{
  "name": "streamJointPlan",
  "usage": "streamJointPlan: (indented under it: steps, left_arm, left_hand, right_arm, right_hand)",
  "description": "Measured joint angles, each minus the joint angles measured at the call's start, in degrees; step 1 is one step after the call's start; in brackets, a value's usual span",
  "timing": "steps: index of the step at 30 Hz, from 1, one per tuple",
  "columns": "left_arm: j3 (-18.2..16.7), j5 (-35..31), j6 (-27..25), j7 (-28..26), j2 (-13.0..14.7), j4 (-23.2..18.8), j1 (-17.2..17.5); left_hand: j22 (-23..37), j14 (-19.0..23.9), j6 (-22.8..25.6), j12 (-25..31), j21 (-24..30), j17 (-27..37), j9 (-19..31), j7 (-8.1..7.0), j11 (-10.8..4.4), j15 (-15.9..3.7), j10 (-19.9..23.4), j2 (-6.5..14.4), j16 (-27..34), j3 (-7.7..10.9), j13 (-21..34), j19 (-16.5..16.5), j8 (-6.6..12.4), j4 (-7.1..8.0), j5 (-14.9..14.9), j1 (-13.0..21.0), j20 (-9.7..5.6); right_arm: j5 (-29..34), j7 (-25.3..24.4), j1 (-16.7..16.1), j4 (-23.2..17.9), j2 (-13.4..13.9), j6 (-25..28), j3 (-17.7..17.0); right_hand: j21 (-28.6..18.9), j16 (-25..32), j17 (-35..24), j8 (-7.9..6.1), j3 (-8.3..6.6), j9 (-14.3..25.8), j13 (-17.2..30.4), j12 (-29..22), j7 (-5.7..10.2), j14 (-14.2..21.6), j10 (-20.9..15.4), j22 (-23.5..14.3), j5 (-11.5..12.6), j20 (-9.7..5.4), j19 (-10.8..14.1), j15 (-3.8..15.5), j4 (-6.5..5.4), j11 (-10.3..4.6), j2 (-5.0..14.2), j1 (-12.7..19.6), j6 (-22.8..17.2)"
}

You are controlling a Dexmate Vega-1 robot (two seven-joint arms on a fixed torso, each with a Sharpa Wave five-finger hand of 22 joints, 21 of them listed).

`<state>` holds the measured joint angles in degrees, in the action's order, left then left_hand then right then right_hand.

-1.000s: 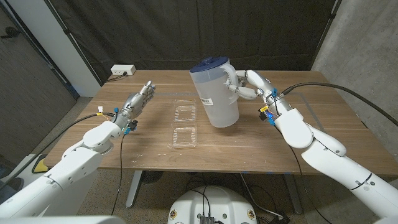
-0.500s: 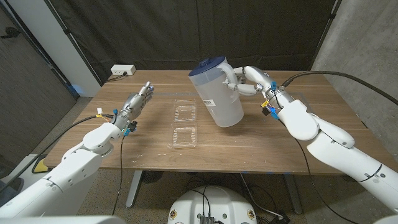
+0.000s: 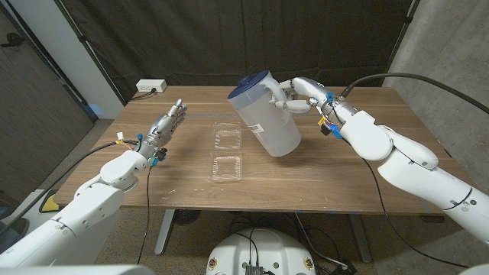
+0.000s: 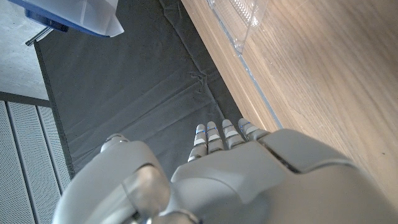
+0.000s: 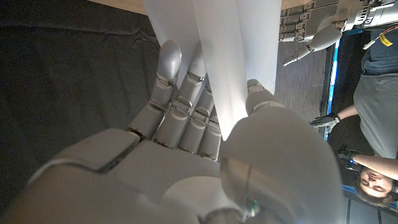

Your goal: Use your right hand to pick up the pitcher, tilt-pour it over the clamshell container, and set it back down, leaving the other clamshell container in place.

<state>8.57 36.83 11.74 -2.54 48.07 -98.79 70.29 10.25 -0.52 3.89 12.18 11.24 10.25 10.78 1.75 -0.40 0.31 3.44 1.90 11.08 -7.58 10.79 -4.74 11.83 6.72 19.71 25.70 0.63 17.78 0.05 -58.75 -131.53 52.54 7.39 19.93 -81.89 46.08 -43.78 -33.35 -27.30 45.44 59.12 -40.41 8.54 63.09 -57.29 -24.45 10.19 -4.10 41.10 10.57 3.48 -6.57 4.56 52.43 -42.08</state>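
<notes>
The wooden counter [image 3: 344, 164] stands before a dark curtain. My right hand [image 3: 299, 98] grips the pitcher [image 3: 265, 113] by its handle, now lifted and tilted further toward the near clamshell container [image 3: 228, 168]. The pour is beginning. My left hand [image 3: 166, 126] waits, holding nothing, fingers extended.

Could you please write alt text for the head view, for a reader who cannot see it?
The right robot hand holds a translucent pitcher with a blue lid by its handle, lifted and tilted toward two clear clamshell containers on the wooden table. The left robot hand waits beside them, holding nothing.
</notes>
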Motion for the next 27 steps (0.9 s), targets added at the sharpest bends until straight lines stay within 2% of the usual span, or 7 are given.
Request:
streamJointPlan:
  steps: [8, 9, 11, 12, 17, 19, 27]
  left_arm:
    - [-0.72, 0.09, -0.20, -0.79, -0.01, -0.61, 0.80]
    - [-0.97, 0.11, -0.30, -0.91, -0.01, -0.82, 1.10]
    - [-0.97, 0.12, -0.36, -1.04, -0.01, -0.82, 1.10]
    - [-1.31, 0.12, -0.38, -1.25, 0.00, -1.15, 1.49]
    - [-2.07, 0.09, -0.43, -1.93, 0.03, -2.04, 2.36]
    - [-2.19, 0.06, -0.49, -2.09, 0.04, -2.24, 2.51]
    - [-2.67, -0.24, -1.27, -2.72, 0.13, -3.20, 3.20]
  left_hand:
    - [0.00, 0.00, 0.00, 0.00, 0.00, 0.00, 0.00, 0.00, 0.00, 0.00, 0.00, 0.00, 0.00, -0.15, 0.00, 0.00, 0.00, -0.16, 0.00, 0.00, 0.00]
    - [0.00, 0.00, 0.00, 0.00, 0.00, 0.00, 0.00, 0.00, 0.00, 0.00, 0.00, 0.00, 0.00, -0.15, 0.00, 0.00, 0.00, -0.16, 0.00, 0.00, 0.00]
    - [0.00, 0.00, 0.00, 0.00, 0.00, 0.00, 0.00, 0.00, 0.00, 0.00, 0.00, 0.01, 0.00, -0.15, 0.00, 0.00, 0.00, -0.16, 0.00, -0.01, 0.00]
    - [0.00, 0.00, 0.00, 0.00, 0.00, 0.00, 0.00, 0.00, 0.00, 0.00, 0.00, 0.01, 0.00, -0.15, 0.00, 0.00, 0.00, -0.16, 0.00, -0.01, 0.00]
    - [0.00, 0.00, 0.00, 0.00, 0.00, 0.00, 0.00, 0.00, 0.00, 0.00, 0.00, 0.02, 0.00, -0.32, 0.00, 0.00, 0.00, 0.01, 0.00, -0.02, 0.00]
    - [0.00, 0.00, 0.00, 0.00, 0.00, 0.00, 0.00, 0.00, 0.00, 0.00, 0.00, 0.62, 0.00, -0.39, 0.00, 0.01, 0.00, 0.09, 0.00, -0.61, -0.01]
    - [0.00, 0.00, 0.00, 0.00, 0.00, 0.00, 0.00, 0.00, 0.00, 0.00, 0.00, 0.60, 0.00, -0.39, 0.00, -0.32, 0.00, 0.09, 0.00, -0.60, -0.32]
  right_arm:
    - [-0.23, 3.95, 3.38, -1.34, 1.13, 2.14, 1.98]
    - [-0.33, 5.70, 4.26, -1.56, 1.33, 3.02, 2.51]
    - [-0.33, 5.70, 5.34, -1.83, 1.54, 3.02, 3.16]
    - [-0.49, 7.71, 5.82, -1.90, 1.61, 4.14, 3.48]
    - [-0.51, 11.41, 8.86, -2.31, 1.94, 5.77, 5.41]
    - [-0.42, 12.65, 9.87, -2.32, 1.98, 6.24, 6.11]
    - [0.48, 18.03, 14.99, -2.22, 1.56, 8.23, 9.52]
  right_hand:
    - [-0.60, 0.00, 0.00, 0.00, -0.23, 0.00, 0.00, 0.00, 0.07, 0.00, -0.14, 0.81, 0.00, 0.00, 0.00, 0.00, 0.23, 0.01, 0.02, -0.02, -0.08]
    - [-0.60, 0.00, 0.00, 0.00, -0.23, 0.00, 0.00, 0.00, 0.08, 0.00, -0.14, 0.82, 0.00, 0.00, 0.00, 0.00, 0.23, 0.01, 0.02, -0.02, -0.08]
    - [-0.60, 0.03, 0.00, 0.00, -0.23, 0.00, 0.00, 0.00, 0.08, 0.22, -0.14, 1.07, 0.00, 0.00, 0.00, -0.21, 0.23, 0.01, 0.02, -0.02, -0.09]
    - [-0.60, 0.22, 0.01, 0.00, -0.23, 0.00, 0.00, 0.00, 0.08, 0.22, -0.14, 1.14, 0.00, 0.00, 0.00, -0.21, 0.23, 0.01, 0.03, -0.02, -0.09]
    - [-0.99, 0.38, 0.29, 0.00, -0.47, 0.00, 0.00, 0.00, 0.09, 0.22, -0.14, 1.61, 0.00, -0.03, 0.47, -0.21, 0.47, 0.01, 0.03, -0.02, -0.11]
    - [-0.99, 0.38, 0.28, 0.00, -0.47, 0.00, 0.00, 0.00, 0.02, 0.32, -0.14, 1.82, 0.00, -0.11, 0.54, -0.31, 0.47, 0.01, 0.03, -0.02, -0.20]
    - [-1.44, 0.38, 0.53, 0.32, -0.71, 0.00, 0.00, 0.00, -0.05, 0.52, -0.15, 2.80, 0.00, -0.21, 1.05, -0.51, 0.71, 0.01, 0.03, -0.02, -0.43]
